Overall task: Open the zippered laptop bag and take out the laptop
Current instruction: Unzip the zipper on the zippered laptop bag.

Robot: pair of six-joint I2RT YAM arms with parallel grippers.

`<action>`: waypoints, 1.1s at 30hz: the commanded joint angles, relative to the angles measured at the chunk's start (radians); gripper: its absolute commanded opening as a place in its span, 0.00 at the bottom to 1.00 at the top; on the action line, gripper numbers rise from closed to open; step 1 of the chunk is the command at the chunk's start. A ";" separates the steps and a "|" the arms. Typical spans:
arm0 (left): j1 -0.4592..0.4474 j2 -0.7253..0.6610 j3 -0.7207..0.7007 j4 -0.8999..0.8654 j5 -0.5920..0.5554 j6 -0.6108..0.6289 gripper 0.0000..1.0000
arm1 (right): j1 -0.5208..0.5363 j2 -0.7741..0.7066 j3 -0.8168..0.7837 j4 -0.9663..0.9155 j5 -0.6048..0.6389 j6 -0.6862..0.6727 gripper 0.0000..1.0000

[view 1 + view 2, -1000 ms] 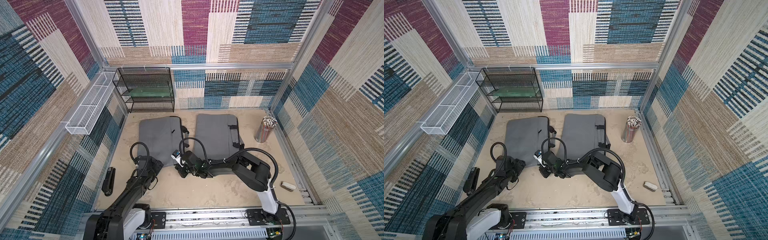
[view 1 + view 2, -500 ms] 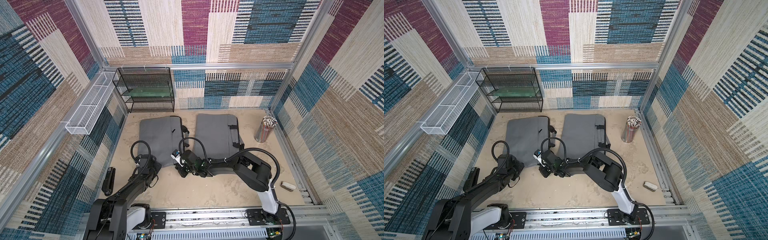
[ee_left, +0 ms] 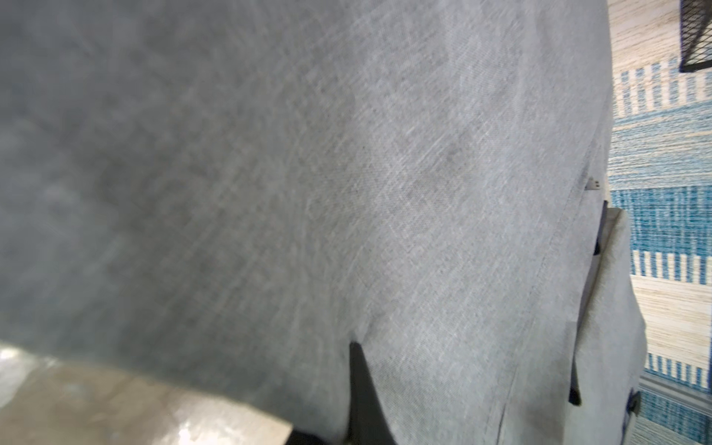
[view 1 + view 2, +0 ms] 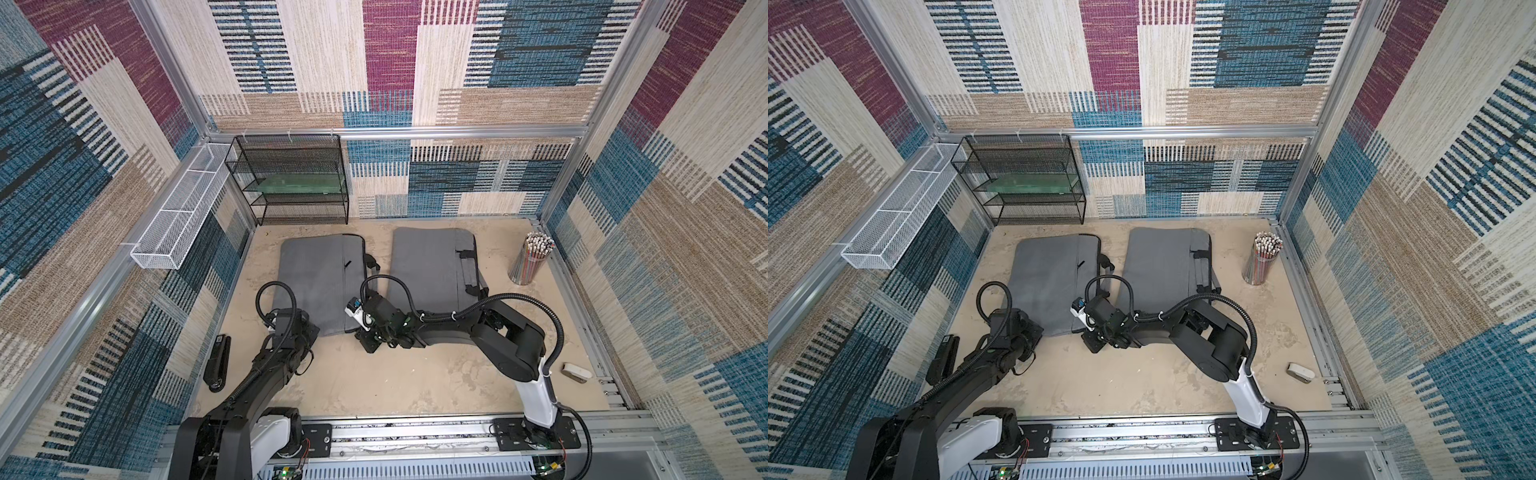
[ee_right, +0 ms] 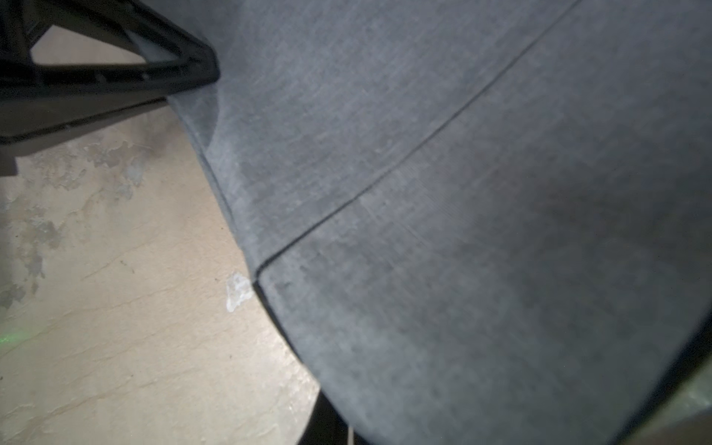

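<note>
A grey zippered laptop bag [image 4: 320, 282] [image 4: 1050, 278] lies flat at the left of the table, with black handles on its right side. My left gripper [image 4: 308, 330] [image 4: 1036, 330] sits at its near edge, shut on a pinch of the grey fabric. In the left wrist view the cloth [image 3: 346, 192] folds around one black finger [image 3: 362, 393]. My right gripper [image 4: 354, 326] [image 4: 1080, 325] is shut on the bag's near right corner, and in the right wrist view the bag [image 5: 462, 231] covers the jaws. The laptop is hidden.
A second grey bag [image 4: 432, 270] lies to the right, under the right arm. A black mesh shelf [image 4: 291, 178] and a white wire basket [image 4: 178, 216] stand at the back left. A pencil cup [image 4: 530, 257], a black stapler [image 4: 218, 361] and a small white block [image 4: 577, 371] sit along the table's sides.
My left gripper has closed on the near edge of the bag after edging up to it. The right arm has shifted a little to the right and back.
</note>
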 commanded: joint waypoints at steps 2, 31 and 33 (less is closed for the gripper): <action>0.019 -0.002 0.019 -0.081 -0.051 0.064 0.00 | -0.017 0.000 0.011 -0.074 0.023 0.006 0.00; 0.117 0.075 0.088 -0.137 0.010 0.213 0.00 | -0.118 0.058 0.170 -0.307 0.109 -0.021 0.00; 0.118 0.100 0.108 -0.156 0.011 0.226 0.00 | -0.125 0.063 0.186 -0.318 0.112 -0.028 0.00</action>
